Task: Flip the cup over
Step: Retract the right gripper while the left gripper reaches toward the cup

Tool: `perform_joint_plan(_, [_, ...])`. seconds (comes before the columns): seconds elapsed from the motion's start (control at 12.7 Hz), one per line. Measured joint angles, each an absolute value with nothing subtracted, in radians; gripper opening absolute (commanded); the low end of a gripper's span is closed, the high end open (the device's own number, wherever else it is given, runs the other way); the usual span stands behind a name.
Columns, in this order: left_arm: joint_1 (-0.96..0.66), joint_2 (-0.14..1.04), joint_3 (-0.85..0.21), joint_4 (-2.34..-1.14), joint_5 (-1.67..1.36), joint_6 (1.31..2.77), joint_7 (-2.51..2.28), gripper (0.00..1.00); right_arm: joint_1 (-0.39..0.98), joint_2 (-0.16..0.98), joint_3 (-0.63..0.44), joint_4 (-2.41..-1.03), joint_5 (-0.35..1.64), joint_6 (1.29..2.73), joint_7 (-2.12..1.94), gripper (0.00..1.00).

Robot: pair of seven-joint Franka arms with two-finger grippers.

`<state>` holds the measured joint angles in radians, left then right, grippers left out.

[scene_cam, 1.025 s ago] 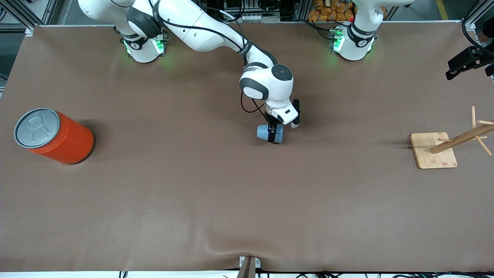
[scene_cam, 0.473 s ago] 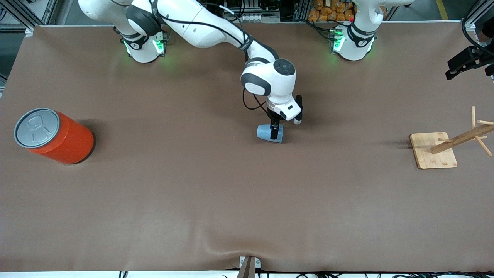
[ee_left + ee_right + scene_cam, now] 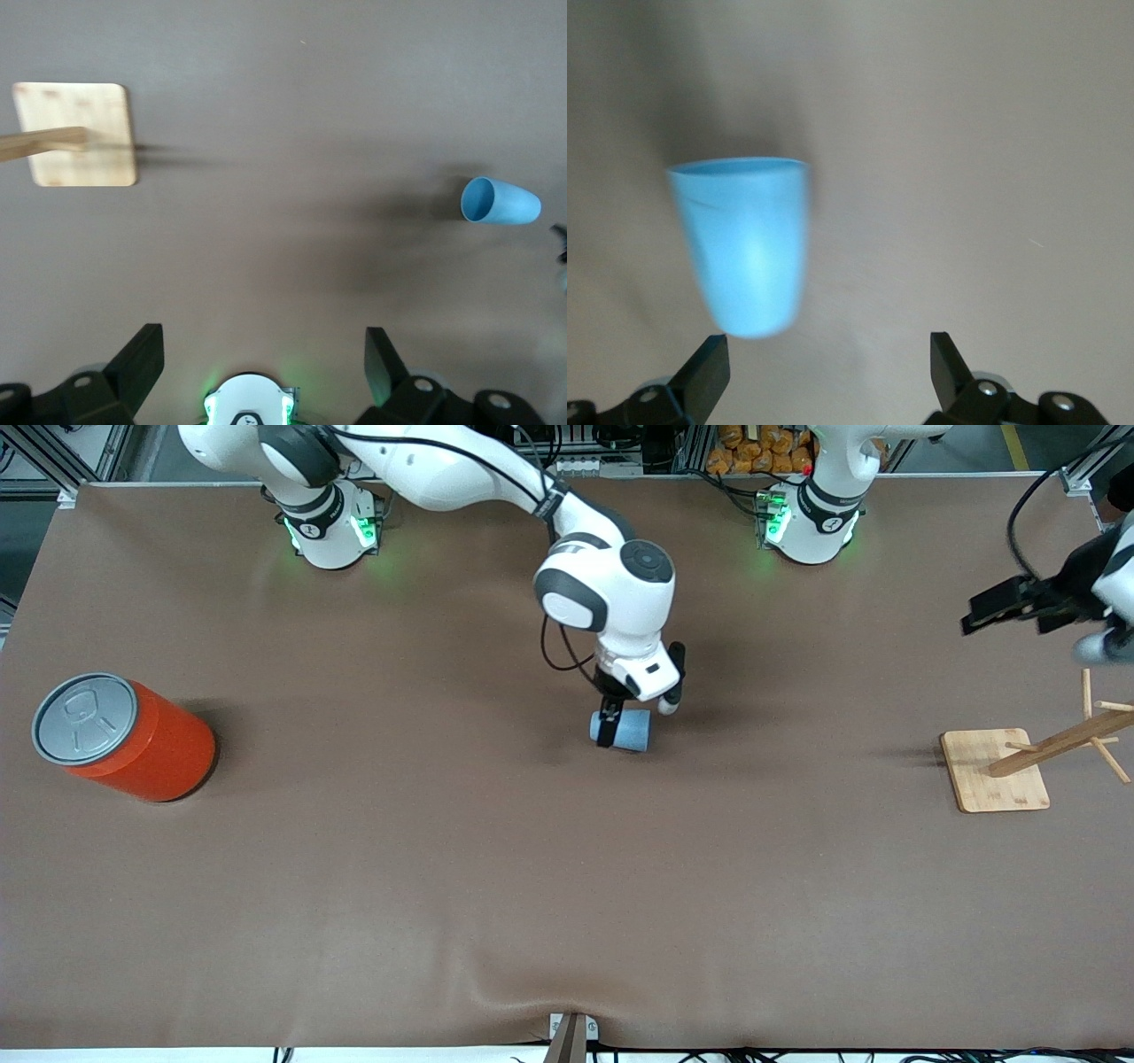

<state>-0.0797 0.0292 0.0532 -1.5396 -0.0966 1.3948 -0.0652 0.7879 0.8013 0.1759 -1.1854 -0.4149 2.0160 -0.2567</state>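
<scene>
The light-blue cup point(image 3: 631, 731) lies on its side in the middle of the brown table, its open mouth toward the left arm's end. My right gripper point(image 3: 620, 722) hangs low over it, open and empty. One dark finger point(image 3: 607, 732) crosses the cup's narrow end. In the right wrist view the cup point(image 3: 744, 266) sits near one fingertip point(image 3: 709, 367), off to the side of the gap of my right gripper point(image 3: 828, 367). My left gripper point(image 3: 992, 607) is open and empty, up over the left arm's end of the table. Its wrist view shows the gripper point(image 3: 263, 359) and the cup point(image 3: 500, 201) farther off.
A big orange can point(image 3: 133, 740) with a grey lid stands at the right arm's end of the table. A wooden peg rack on a square base point(image 3: 997, 771) stands at the left arm's end, below my left gripper; it also shows in the left wrist view point(image 3: 84, 133).
My right gripper has turned and shifted over the cup from its wide end to its narrow end. My left gripper has swung in over the table. The cup has not moved.
</scene>
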Motion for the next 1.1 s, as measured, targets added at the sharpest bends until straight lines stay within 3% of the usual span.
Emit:
perform_joint_plan(0.32, [-0.104, 0.125, 0.019, -1.618, -0.250, 1.502, -0.064, 1.00, 0.631, 0.690, 0.164, -1.139, -0.397, 1.874, -0.251, 1.00])
perform_joint_plan(0.71, [-0.132, 0.250, -0.147, -1.740, -0.405, 1.773, -0.065, 1.00, 0.519, 0.508, 0.077, -1.122, -0.395, 1.788, -0.250, 1.00])
perform_joint_plan(1.1, [-0.135, 0.384, -0.219, -1.755, -0.468, 1.894, -0.062, 1.00, 0.245, 0.437, 0.160, -1.123, -0.316, 1.754, -0.205, 1.00])
